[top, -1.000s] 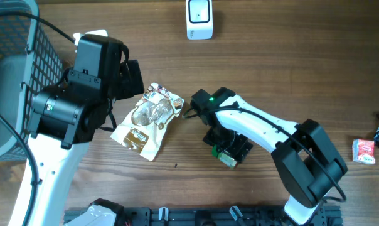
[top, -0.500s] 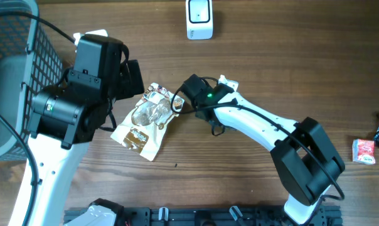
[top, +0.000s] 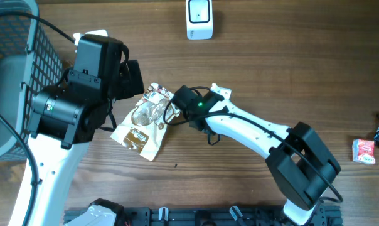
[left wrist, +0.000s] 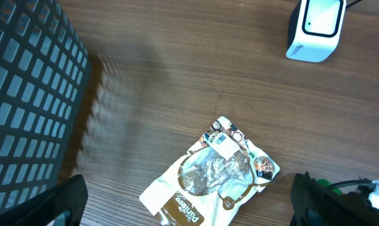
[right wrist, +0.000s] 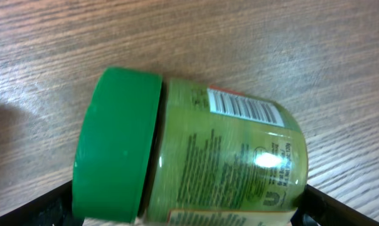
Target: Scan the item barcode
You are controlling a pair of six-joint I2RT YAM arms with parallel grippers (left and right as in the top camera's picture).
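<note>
Overhead: left gripper (top: 132, 76), black, fingers spread, nothing between them. Right gripper (top: 180, 105), on the white arm, a jar hidden beneath the wrist here. Flat brown-and-white foil snack pouch (top: 145, 119) lies between the 2 hands, just beside each. White box-shaped barcode scanner (top: 199, 19) stands well apart, out beyond both hands and about equally far from each. Grey-blue wire-mesh basket (top: 17, 56) sits on the left hand's outer side; its contents cannot be told. Small red-and-white packet (top: 363, 150) lies far off on the right arm's outer side. Left wrist: own fingers wide apart at the lower corners, the pouch on the table ahead between them, untouched; the scanner stands further ahead, toward the right hand. Right wrist: round green plastic jar with green screw lid (right wrist: 196, 150), on its side, long axis running finger to finger, lid end at 1 finger, base at the other; judged unclamped, between the open fingers. Its white barcode label (right wrist: 245, 108) faces back toward the wrist. Judgement: the right arm must carry the jar ahead to the scanner and turn the label toward its window.
</note>
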